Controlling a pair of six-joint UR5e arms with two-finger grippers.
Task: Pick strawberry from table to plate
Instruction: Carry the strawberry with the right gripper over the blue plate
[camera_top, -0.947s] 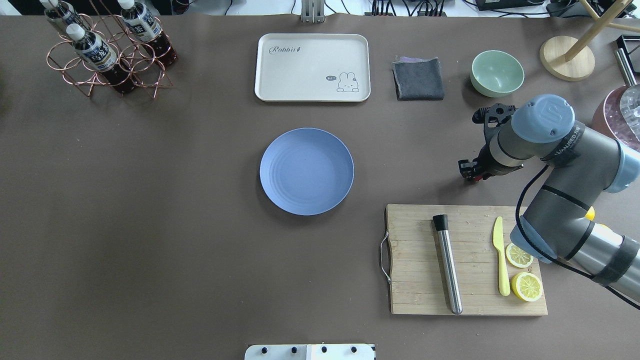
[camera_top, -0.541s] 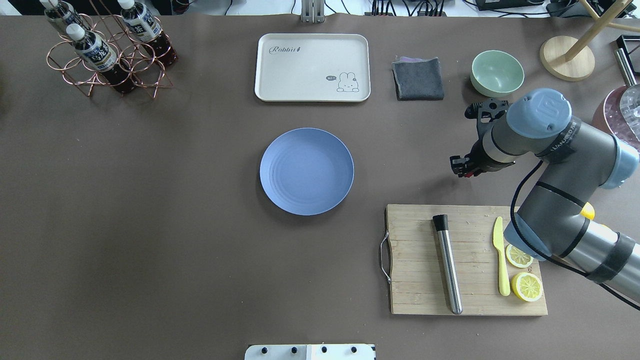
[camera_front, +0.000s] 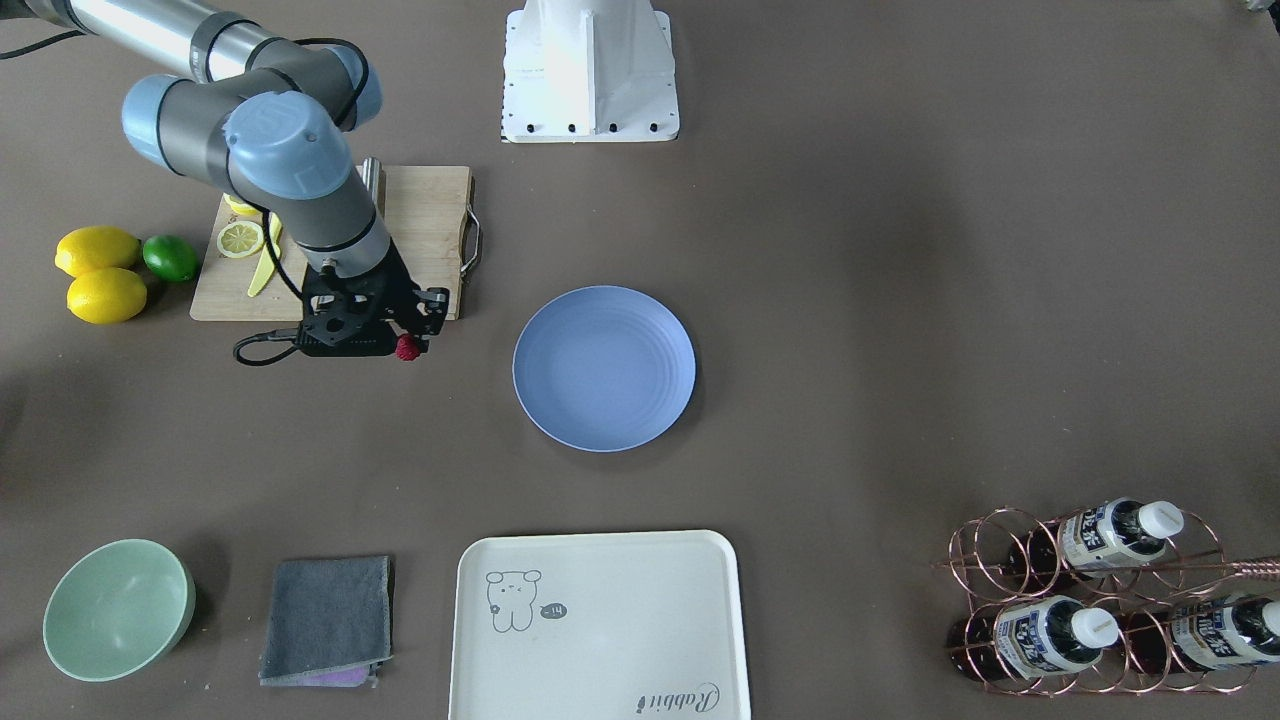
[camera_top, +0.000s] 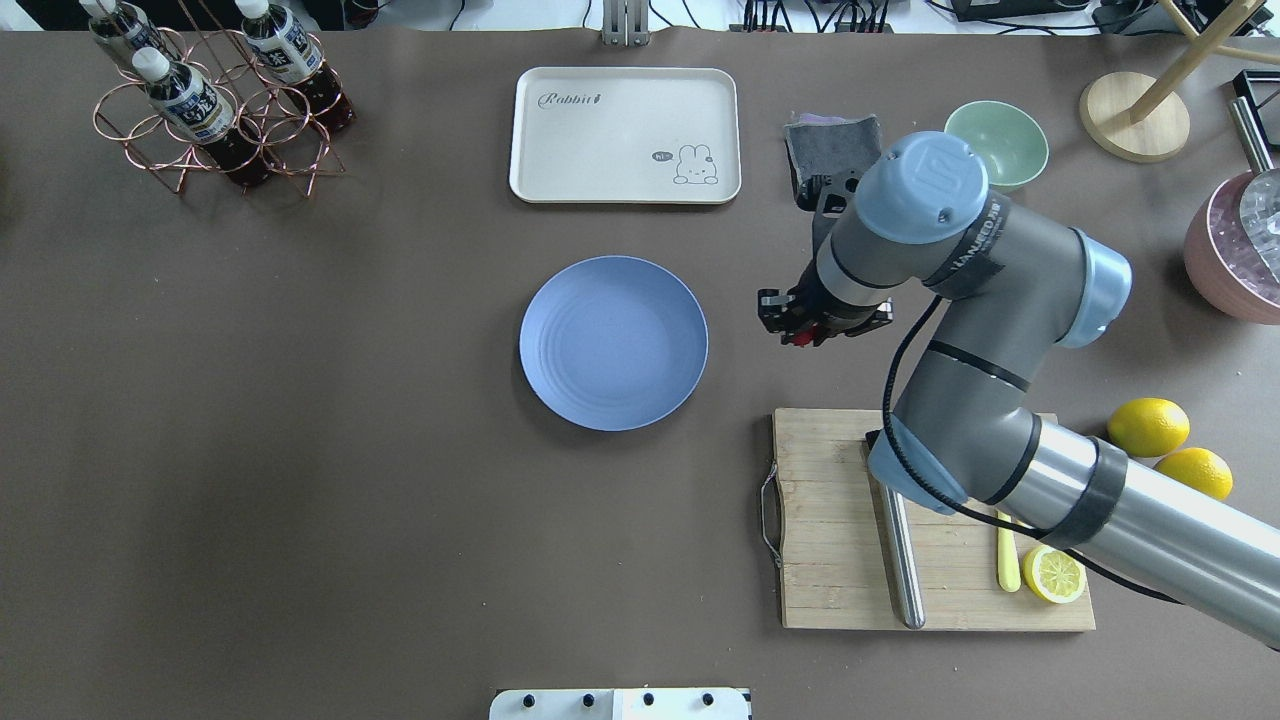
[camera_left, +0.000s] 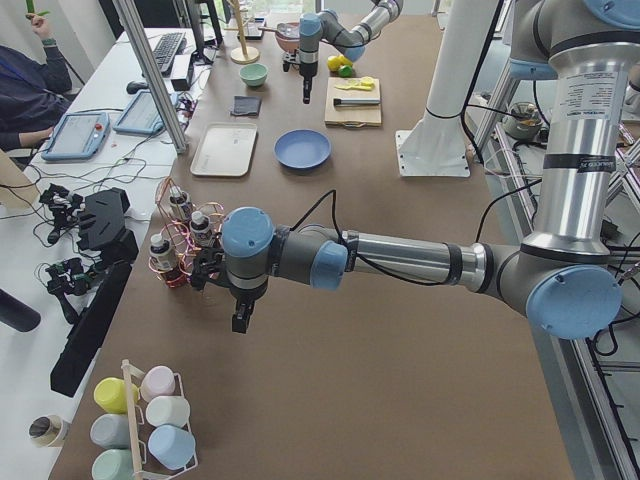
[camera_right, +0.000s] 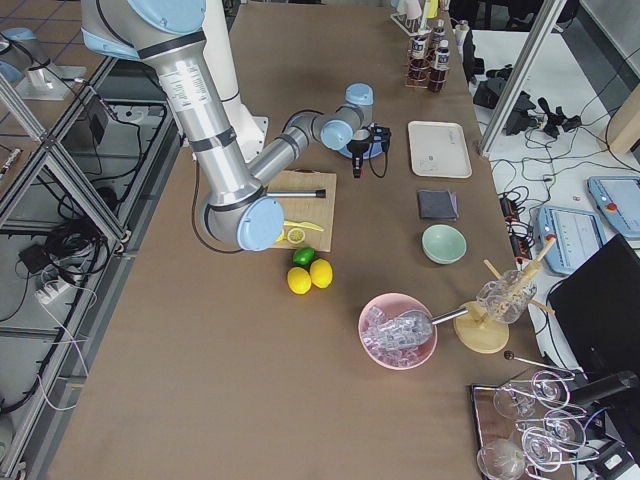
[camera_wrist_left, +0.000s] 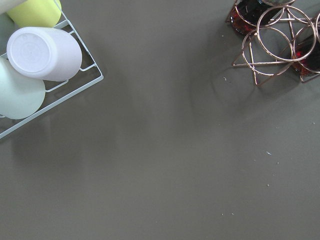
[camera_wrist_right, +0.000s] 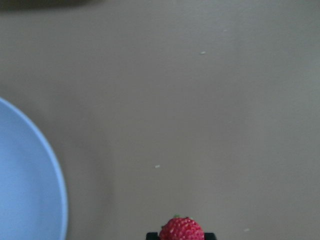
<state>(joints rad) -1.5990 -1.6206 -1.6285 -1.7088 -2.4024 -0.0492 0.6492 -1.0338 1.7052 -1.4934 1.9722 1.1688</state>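
Note:
The small red strawberry (camera_top: 800, 338) is pinched in my right gripper (camera_top: 799, 328), which is shut on it and hangs above the brown table (camera_top: 300, 450). It is a short way right of the round blue plate (camera_top: 613, 343) in the overhead view. The front-facing view has the strawberry (camera_front: 406, 347) left of the plate (camera_front: 604, 368). In the right wrist view the strawberry (camera_wrist_right: 181, 229) sits at the bottom edge, with the plate rim (camera_wrist_right: 30, 190) at the left. My left gripper (camera_left: 240, 320) appears only in the exterior left view, near the bottle rack; I cannot tell its state.
A wooden cutting board (camera_top: 830, 560) with a metal muddler (camera_top: 900, 570), yellow knife and lemon half lies under the right arm. A cream tray (camera_top: 624, 135), grey cloth (camera_top: 805, 140), mint bowl (camera_top: 1010, 140) stand beyond. Bottle rack (camera_top: 215, 100) far left; lemons (camera_top: 1148, 427) right.
The right arm has swung left across the table with the strawberry, from near the mint bowl to just right of the plate. The whole lemons now show.

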